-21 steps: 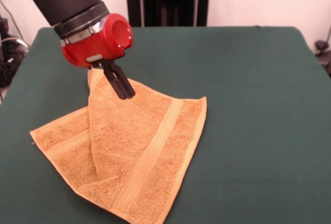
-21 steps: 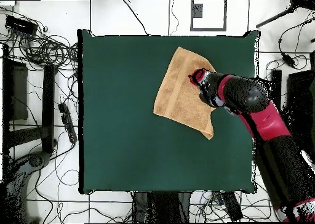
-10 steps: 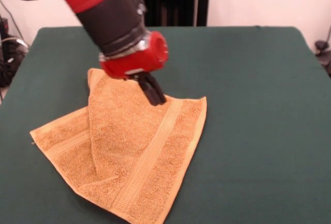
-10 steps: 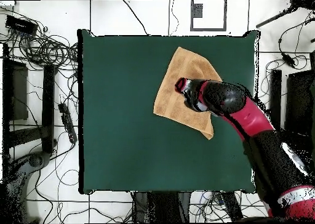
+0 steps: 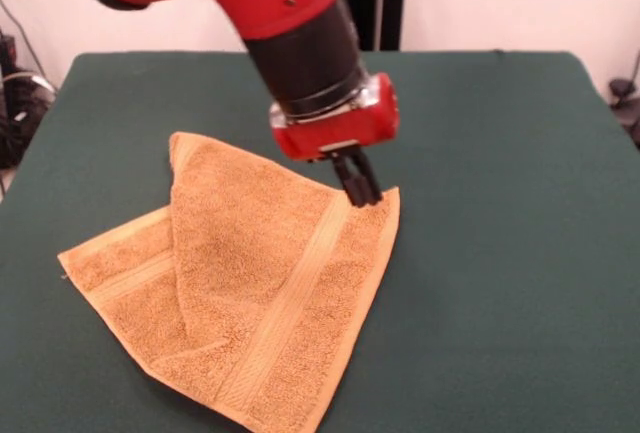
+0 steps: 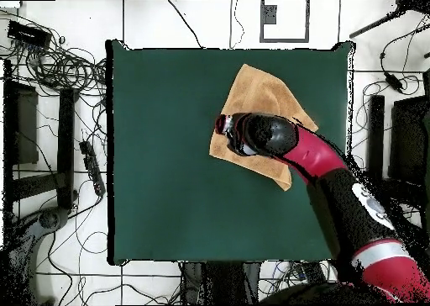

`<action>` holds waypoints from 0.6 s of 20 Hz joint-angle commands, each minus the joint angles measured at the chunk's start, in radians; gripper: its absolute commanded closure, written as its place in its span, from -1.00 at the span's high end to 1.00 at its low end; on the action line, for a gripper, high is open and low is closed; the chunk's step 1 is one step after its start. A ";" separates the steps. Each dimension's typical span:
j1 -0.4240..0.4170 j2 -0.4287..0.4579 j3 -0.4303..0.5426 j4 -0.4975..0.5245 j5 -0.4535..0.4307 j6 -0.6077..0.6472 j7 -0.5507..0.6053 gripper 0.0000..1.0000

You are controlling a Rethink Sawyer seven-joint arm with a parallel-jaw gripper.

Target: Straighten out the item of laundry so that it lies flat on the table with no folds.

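The gripper [image 5: 363, 190] hangs right over a corner of the towel [image 5: 250, 293], its tips looking pinched together with nothing in them, though I can't tell if they touch the cloth. The towel spreads out below and to the side of it on the table [image 5: 500, 253], and it's not flat: one part is folded over the rest, a woven band running diagonally away from the gripper.

Count of items, front and overhead views.
One towel [image 5: 270, 283], orange-tan, with one folded-over flap and two woven bands visible; one green desk [image 5: 500, 153]; one red and black arm, ending in one hand [image 5: 362, 189]. Beyond the desk edges in the overhead view: many loose cables [image 6: 59, 63], too tangled to count.
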 commanded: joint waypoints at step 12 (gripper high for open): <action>0.025 0.170 -0.067 0.035 -0.256 -0.160 0.002 -1.00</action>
